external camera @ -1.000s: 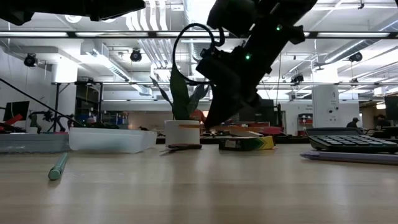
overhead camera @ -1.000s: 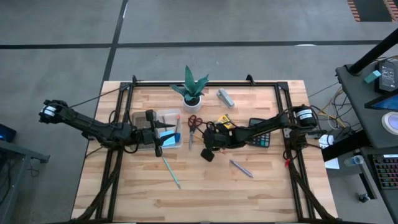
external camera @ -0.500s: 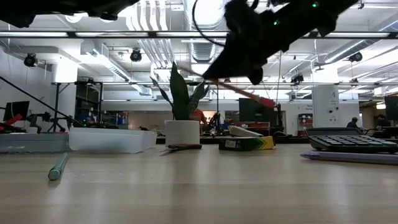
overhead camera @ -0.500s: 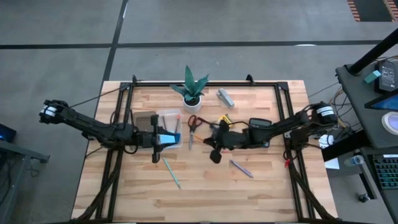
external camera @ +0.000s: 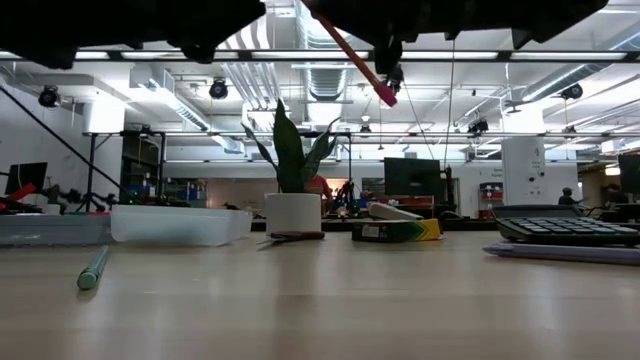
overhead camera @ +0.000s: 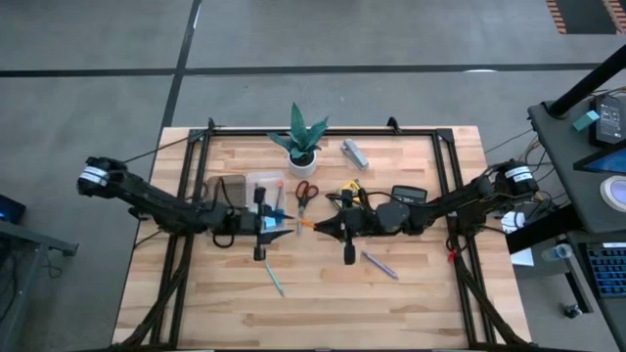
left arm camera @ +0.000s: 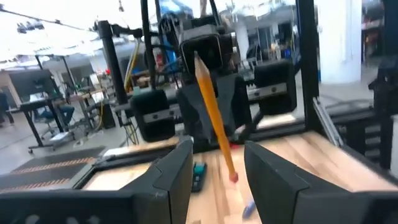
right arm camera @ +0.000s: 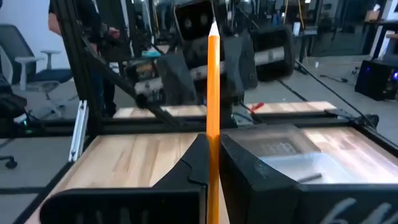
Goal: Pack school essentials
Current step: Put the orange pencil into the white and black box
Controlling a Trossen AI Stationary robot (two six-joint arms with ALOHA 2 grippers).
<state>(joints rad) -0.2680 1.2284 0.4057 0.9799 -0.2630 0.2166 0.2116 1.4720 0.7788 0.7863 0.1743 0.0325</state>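
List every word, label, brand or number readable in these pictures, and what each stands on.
No text can be read in any view.
Yellow-green crayon box: printing on its side, too blurred to read.
Dark calculator: key markings too small to read.
Orange pencil held by the right gripper: no marking visible.

Left gripper (overhead camera: pixel 277 223) spread, facing the right gripper (overhead camera: pixel 323 226), clamped.

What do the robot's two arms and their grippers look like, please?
Both arms are dark and slender, built of jointed segments. Each has a white band at its outer joint. The left gripper and right gripper have broad, flat black fingers.
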